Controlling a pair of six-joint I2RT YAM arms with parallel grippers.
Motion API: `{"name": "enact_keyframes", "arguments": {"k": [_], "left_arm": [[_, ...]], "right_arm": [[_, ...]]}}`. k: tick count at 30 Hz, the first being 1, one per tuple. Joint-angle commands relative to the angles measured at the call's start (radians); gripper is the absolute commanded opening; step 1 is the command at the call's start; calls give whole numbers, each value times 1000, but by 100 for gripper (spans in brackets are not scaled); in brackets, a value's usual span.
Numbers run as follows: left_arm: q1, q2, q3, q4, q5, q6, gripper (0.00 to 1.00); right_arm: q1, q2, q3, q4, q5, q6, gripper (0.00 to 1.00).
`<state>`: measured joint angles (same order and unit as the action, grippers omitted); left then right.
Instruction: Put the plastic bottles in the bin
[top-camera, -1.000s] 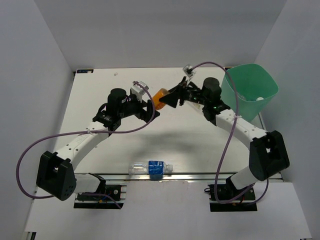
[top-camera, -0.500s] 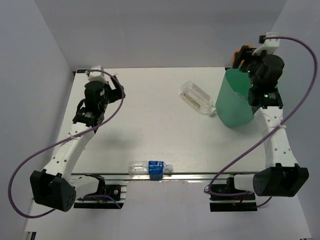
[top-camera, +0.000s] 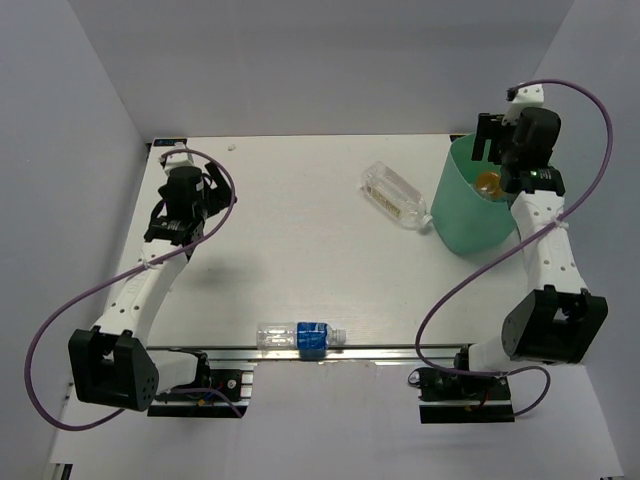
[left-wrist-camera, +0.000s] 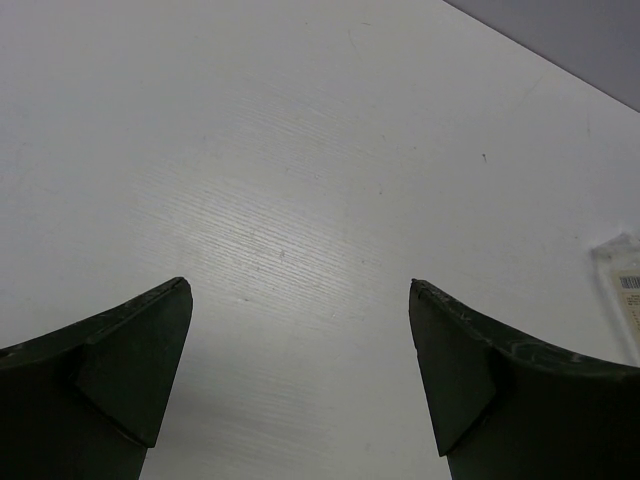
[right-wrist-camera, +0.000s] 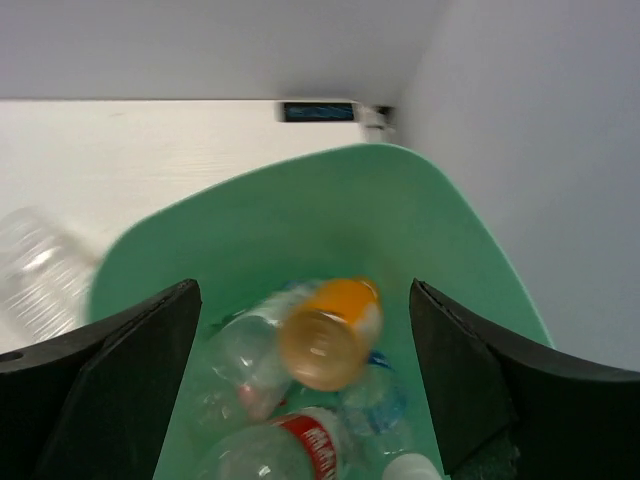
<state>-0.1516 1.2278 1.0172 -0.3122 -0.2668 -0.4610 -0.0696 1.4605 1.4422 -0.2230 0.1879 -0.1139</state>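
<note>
The mint-green bin (top-camera: 465, 210) stands at the table's right back. My right gripper (top-camera: 492, 140) hangs open above its rim. In the right wrist view the orange bottle (right-wrist-camera: 328, 333) is blurred, in mid-air inside the bin (right-wrist-camera: 330, 210), above several clear bottles, one with a red label (right-wrist-camera: 300, 445). It also shows as an orange spot (top-camera: 487, 183) in the top view. A squarish clear bottle (top-camera: 395, 195) lies left of the bin. A clear bottle with a blue label (top-camera: 300, 336) lies at the near edge. My left gripper (top-camera: 185, 170) is open and empty at the far left.
Grey walls close in the table on the left, back and right. A metal rail (top-camera: 330, 352) runs along the near edge. The squarish bottle's corner shows at the right edge of the left wrist view (left-wrist-camera: 625, 290).
The right gripper has let go of the orange bottle, which now falls in the bin. The left arm has drawn back to the far left and turned.
</note>
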Motion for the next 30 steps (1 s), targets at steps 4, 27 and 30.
{"name": "enact_keyframes", "arguments": {"k": [4, 27, 30], "left_arm": [[7, -47, -9, 1, 17, -10, 98], [9, -125, -144, 7, 32, -119, 98], [9, -128, -143, 4, 41, -114, 98]], "right_arm": [[145, -227, -9, -4, -664, -327, 89], [1297, 43, -317, -91, -660, -683, 89], [1350, 76, -414, 45, -468, -571, 89]]}}
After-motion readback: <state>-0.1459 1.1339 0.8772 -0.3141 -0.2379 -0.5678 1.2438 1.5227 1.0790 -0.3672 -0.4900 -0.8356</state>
